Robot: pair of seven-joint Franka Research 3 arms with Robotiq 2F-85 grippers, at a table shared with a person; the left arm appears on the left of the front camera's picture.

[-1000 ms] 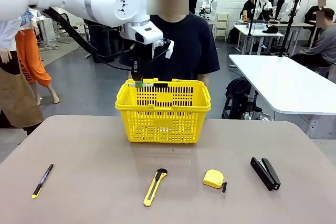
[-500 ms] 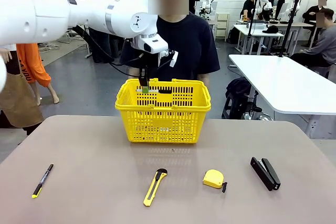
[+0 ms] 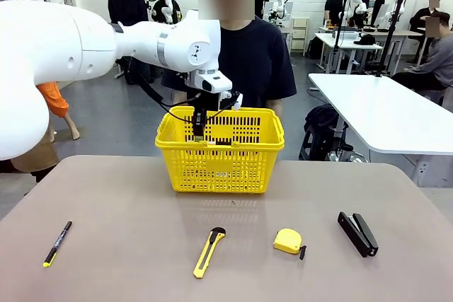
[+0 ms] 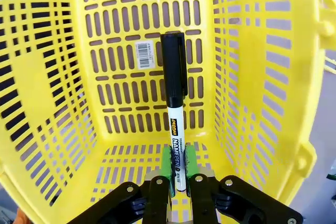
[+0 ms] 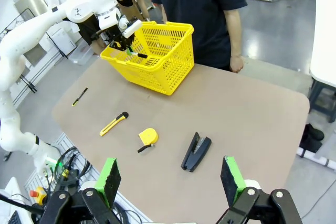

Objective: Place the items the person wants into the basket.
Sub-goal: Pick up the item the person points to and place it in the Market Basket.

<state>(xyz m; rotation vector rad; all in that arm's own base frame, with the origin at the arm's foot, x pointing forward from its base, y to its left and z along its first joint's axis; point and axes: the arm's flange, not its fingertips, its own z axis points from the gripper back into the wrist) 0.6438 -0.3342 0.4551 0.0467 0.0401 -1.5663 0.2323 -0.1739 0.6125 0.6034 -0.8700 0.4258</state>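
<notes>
A second ago our left gripper (image 4: pixel 178 174) hung at the far rim of the basket (image 3: pixel 219 164) with the marker (image 4: pixel 175 114) carried crosswise. Now it has come down below the rim, and the front view shows it over the top of the near rim. The wrist view looks at the inside of the basket, and the green pads are pressed onto the marker's white barrel near its end. The black cap sticks out over the panel with the barcode sticker. We cannot tell whether the marker touches the plastic yet.

We judge the carry done and the release next. The drop should be short, and the marker may roll a little once free.

Our right gripper (image 5: pixel 170 177) has not moved. Its pads are spread wide with nothing between them, over the near edge of the table (image 3: pixel 127 203).

The stapler (image 3: pixel 357 233) and tape measure (image 3: pixel 287 240) lie on the table well apart from the basket, so two of the three items remain. The knife (image 3: pixel 208 252) and pen (image 3: pixel 56 243) lie in the same row and are not wanted. The person (image 3: pixel 255 61) stands just behind the basket.
</notes>
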